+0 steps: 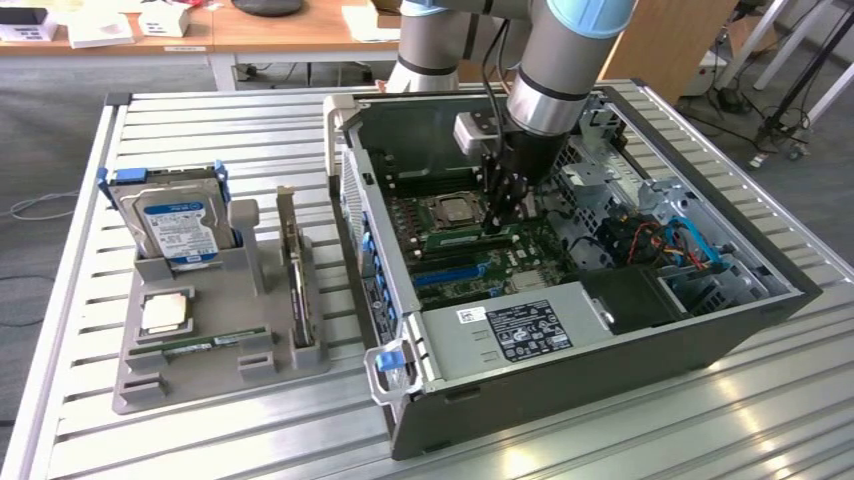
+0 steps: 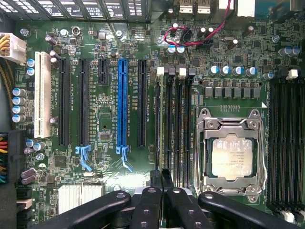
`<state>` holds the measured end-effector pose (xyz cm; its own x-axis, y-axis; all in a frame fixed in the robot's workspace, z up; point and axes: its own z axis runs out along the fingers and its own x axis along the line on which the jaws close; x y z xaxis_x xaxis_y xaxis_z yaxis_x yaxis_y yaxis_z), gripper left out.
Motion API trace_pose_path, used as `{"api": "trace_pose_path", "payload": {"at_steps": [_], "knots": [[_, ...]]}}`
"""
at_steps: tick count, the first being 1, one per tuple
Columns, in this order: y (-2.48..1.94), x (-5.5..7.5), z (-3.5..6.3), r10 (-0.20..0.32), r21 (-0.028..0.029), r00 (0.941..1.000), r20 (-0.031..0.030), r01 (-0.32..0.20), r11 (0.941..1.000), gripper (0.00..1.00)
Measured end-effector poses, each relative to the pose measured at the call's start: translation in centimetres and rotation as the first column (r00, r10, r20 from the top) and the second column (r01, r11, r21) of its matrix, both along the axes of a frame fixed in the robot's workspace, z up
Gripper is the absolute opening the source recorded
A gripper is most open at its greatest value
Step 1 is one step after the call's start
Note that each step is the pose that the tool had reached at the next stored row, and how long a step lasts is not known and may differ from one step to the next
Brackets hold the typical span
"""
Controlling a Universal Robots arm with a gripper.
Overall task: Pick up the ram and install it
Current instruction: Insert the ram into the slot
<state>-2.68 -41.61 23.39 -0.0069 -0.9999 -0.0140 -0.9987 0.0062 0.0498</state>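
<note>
Long, narrow green circuit-board ram stick (image 1: 200,347): laid flat in the grey moulded holder (image 1: 200,385) on the slatted metal surface (image 1: 80,250), at the exterior view's left, well apart from the tool

Black fingered tool (image 1: 507,205): drawn narrow, another narrow green ram stick gripped, positioned inside the open dark computer case (image 1: 534,400) over the green motherboard (image 2: 109,167), near the square silver processor (image 2: 232,160)

A narrow green ram (image 1: 200,347) with a white sticker is lying flat in the near slot of the grey tray (image 1: 200,388), just nearer than the silver processor (image 1: 167,313), left of the open computer case (image 1: 601,385).
</note>
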Motion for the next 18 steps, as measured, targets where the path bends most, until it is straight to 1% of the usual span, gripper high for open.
{"api": "trace_pose_path", "payload": {"at_steps": [18], "knots": [[0.01, 0.0, -0.17, 0.008, 0.0003, 1.0, 0.0001, -0.008, 1.0, 0.12]]}}
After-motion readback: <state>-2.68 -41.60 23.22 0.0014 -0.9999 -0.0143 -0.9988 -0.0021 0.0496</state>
